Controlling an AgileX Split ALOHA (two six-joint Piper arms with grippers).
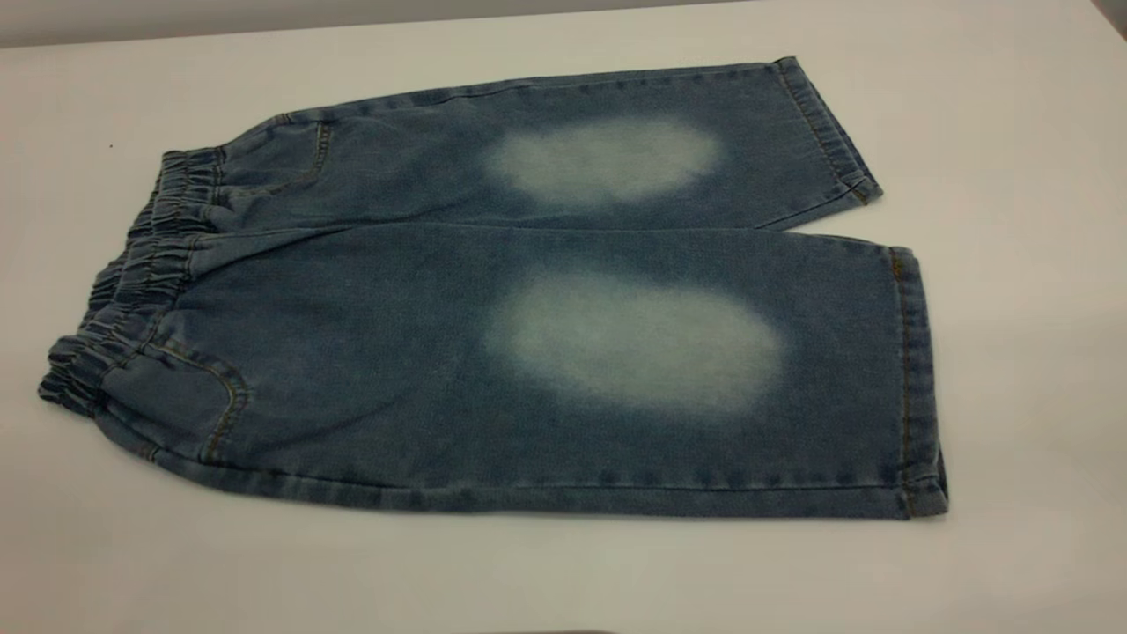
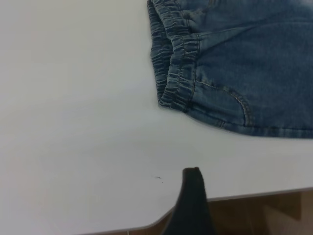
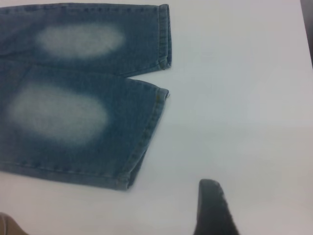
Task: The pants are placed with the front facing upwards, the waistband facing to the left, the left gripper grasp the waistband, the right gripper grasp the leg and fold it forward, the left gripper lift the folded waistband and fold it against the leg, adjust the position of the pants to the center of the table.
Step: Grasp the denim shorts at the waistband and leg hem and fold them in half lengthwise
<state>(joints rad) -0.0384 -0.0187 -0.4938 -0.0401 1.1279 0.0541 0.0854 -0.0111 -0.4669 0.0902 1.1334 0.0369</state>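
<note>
The pants (image 1: 528, 352) lie flat on the white table (image 1: 1012, 352), with both pale knee patches facing up. Their gathered waistband (image 1: 132, 291) is at the left, and the two legs point right, the near leg (image 1: 792, 458) wider than the far leg (image 1: 775, 114). No gripper shows in the exterior view. In the left wrist view a black tip of my left gripper (image 2: 193, 196) hangs over bare table, apart from the waistband (image 2: 176, 63). The right wrist view has a black tip of my right gripper (image 3: 212, 210) off the near leg's hem (image 3: 146, 142), touching nothing.
The table's front edge (image 2: 254, 193) runs close by the left gripper, with brown floor (image 2: 274, 215) beyond it. White tabletop surrounds the pants on all sides, widest at the right of the hems (image 3: 244, 98).
</note>
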